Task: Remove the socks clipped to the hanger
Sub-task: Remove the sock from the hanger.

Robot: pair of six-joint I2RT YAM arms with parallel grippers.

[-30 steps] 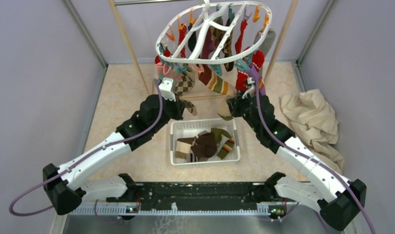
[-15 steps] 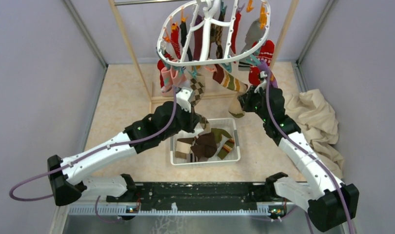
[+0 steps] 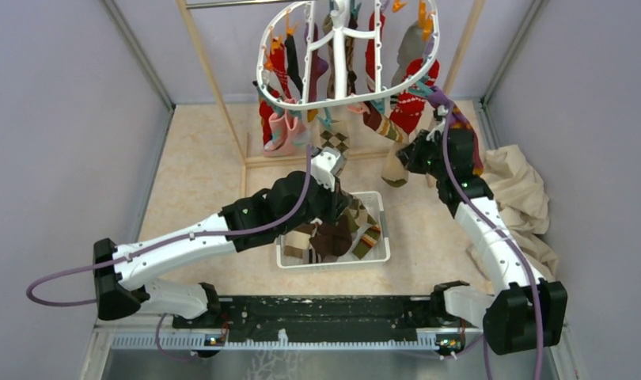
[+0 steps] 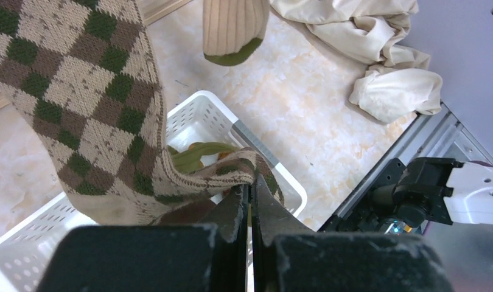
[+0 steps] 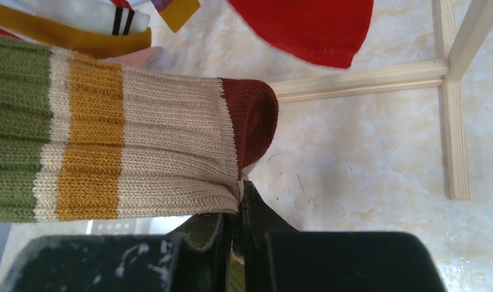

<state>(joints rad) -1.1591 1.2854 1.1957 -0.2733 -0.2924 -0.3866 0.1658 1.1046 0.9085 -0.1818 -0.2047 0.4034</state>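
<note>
A: Where is the hanger?

B: At twelve o'clock in the overhead view. The hanger (image 3: 343, 55) is a white plastic oval with curved bars, and soft socks (image 3: 282, 131) dangle under it.

A: The left gripper (image 4: 250, 204)?

B: Clenched on a knitted brown-and-green argyle sock (image 4: 80, 91), above the slotted white basket (image 4: 201, 121).

A: The right gripper (image 5: 239, 201)?

B: Near two o'clock, pinching a ribbed striped sock (image 5: 110, 152) with a maroon heel.

A: Anything else?

B: A crumpled cream cloth (image 3: 511, 194) lies at three o'clock.
</note>
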